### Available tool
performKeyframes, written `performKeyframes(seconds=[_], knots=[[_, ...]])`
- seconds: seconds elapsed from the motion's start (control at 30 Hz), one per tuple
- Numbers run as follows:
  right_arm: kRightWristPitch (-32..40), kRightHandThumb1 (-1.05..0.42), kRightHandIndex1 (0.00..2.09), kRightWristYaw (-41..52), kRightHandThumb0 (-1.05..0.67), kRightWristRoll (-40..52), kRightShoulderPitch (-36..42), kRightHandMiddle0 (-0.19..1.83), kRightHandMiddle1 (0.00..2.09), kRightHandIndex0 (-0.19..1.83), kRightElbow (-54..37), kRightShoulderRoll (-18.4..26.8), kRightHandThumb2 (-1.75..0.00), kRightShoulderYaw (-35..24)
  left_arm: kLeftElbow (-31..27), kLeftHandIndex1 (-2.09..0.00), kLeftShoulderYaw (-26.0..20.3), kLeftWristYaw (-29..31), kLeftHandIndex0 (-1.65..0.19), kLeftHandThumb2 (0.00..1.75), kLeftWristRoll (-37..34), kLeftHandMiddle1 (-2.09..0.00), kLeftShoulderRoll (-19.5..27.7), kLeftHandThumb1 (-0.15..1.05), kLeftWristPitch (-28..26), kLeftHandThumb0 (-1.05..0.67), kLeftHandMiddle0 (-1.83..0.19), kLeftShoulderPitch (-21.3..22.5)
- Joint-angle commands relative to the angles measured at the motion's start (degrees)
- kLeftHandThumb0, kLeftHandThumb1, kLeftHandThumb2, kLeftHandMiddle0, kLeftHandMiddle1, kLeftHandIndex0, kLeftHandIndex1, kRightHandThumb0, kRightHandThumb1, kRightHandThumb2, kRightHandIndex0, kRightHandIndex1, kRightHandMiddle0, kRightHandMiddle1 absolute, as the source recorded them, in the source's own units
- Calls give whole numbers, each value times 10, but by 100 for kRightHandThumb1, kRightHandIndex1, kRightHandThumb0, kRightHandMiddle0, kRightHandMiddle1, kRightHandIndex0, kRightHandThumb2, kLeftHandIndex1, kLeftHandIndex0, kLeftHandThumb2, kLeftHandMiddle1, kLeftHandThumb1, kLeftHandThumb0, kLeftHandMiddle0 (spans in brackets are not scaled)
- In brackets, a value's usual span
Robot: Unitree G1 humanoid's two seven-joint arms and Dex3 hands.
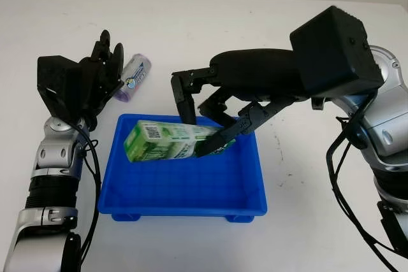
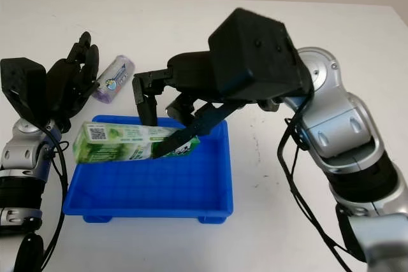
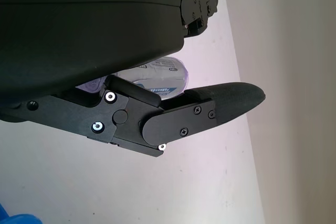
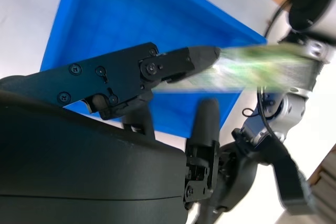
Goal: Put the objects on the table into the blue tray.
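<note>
Right hand (image 1: 213, 116) clasping a green carton (image 1: 172, 142) above the blue tray (image 1: 185, 186) near the tabletop's (image 1: 255, 23) front edge, left hand (image 1: 95, 74) open beside a lilac packet (image 1: 132, 76) behind the tray's left corner

Right black three-finger hand (image 2: 167, 121) gripping green-white rectangular carton (image 2: 127, 143) over blue plastic tray (image 2: 210, 199), left hand (image 2: 70, 81) open beside purple tube (image 2: 112, 79) near desk's far-left edge
</note>
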State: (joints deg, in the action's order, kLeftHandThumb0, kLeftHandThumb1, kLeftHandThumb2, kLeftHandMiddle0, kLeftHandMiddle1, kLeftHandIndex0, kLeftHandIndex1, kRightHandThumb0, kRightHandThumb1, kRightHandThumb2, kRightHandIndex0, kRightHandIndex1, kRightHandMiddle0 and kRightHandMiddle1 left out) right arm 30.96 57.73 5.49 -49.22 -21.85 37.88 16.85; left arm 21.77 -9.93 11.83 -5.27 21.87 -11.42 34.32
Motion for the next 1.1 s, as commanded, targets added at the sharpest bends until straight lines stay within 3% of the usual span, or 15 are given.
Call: performKeyframes(seconds=[0.0, 0.07, 0.13, 0.47, 0.53, 0.77, 0.9, 1.07], knots=[[-53, -105, 81, 7, -56, -5, 15, -10, 63, -12, 11, 7, -18, 0, -11, 0, 0, -1, 19, 69, 2, 0, 1, 105, 3, -77, 19, -7], [-112, -105, 46, 6, -55, -14, 26, -6, 32, -11, 25, 6, -17, -3, -11, 0, 0, -1, 19, 69, 2, 0, 1, 105, 2, -77, 19, -8], [-170, -105, 29, -7, -51, -28, 38, -7, 18, -13, 41, 0, -17, -8, -12, 0, -1, 0, 19, 69, -1, 0, 0, 105, 0, -77, 19, -9], [-268, -105, 3, -23, -51, -36, 38, -18, 3, -19, 100, -15, -26, -26, -8, 0, -1, 5, 19, 70, -2, 0, 2, 105, 2, -76, 19, -9], [-291, -105, 1, -25, -51, -30, 25, -19, 1, -19, 122, -20, -25, -38, -7, 0, 0, 5, 19, 70, 0, 0, 4, 105, 2, -77, 19, -8], [-258, -105, 0, -98, -67, -26, -46, -19, 0, -19, 252, -54, -42, -96, -3, 0, -1, 8, 19, 70, 1, 0, 8, 105, 4, -77, 19, -4], [-328, -105, 0, -175, -71, -85, -95, -19, 0, -19, 400, -63, -65, -99, -1, 0, -4, 8, 19, 69, -2, 0, 10, 105, 4, -78, 19, -2], [-339, -105, 0, -219, -75, -86, -131, -19, 0, -19, 555, -87, -65, -118, -5, 0, -7, 10, 19, 68, -5, 0, 11, 105, 4, -78, 19, -4]])
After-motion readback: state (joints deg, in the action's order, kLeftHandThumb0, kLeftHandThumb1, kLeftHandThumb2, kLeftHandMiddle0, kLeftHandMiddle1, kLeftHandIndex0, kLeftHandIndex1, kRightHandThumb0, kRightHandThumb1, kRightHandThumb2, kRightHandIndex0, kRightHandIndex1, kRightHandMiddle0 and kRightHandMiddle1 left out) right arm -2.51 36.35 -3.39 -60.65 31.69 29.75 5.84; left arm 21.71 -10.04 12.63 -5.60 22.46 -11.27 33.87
